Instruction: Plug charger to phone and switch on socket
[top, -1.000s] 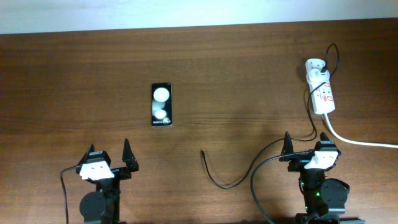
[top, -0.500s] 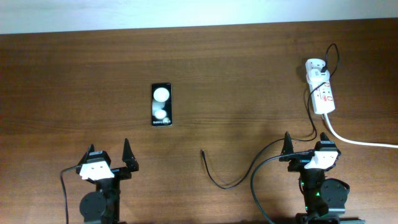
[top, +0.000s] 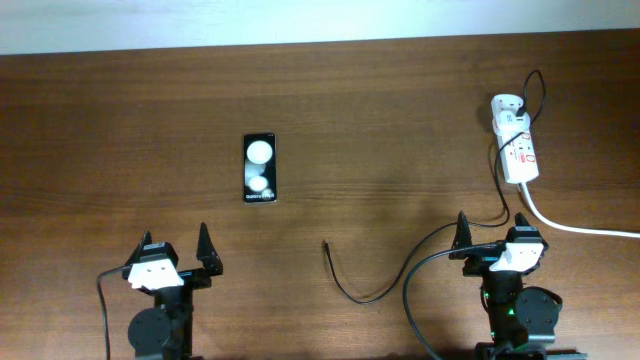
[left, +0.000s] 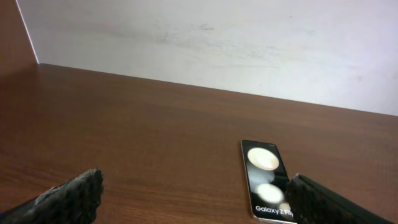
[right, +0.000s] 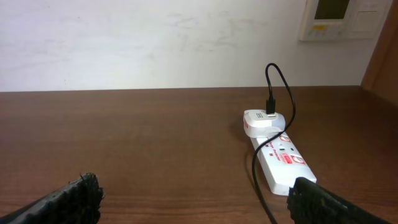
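Both tools stand wide open and empty, left gripper (top: 175, 240) and right gripper (top: 492, 238), with the charger (top: 327, 250) tip about midway between them (aimed away from you, phone (top: 260, 168) lying lengthwise ahead of the left one).

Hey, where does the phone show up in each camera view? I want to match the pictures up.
Overhead: the phone lies left of centre on the table, with its lettered end toward the arms.
Left wrist: the phone sits low and right of centre, lettered end nearest the camera.
Right wrist: not in it.
Shared landmark: the pale wall along the table's far edge appears in all three views.
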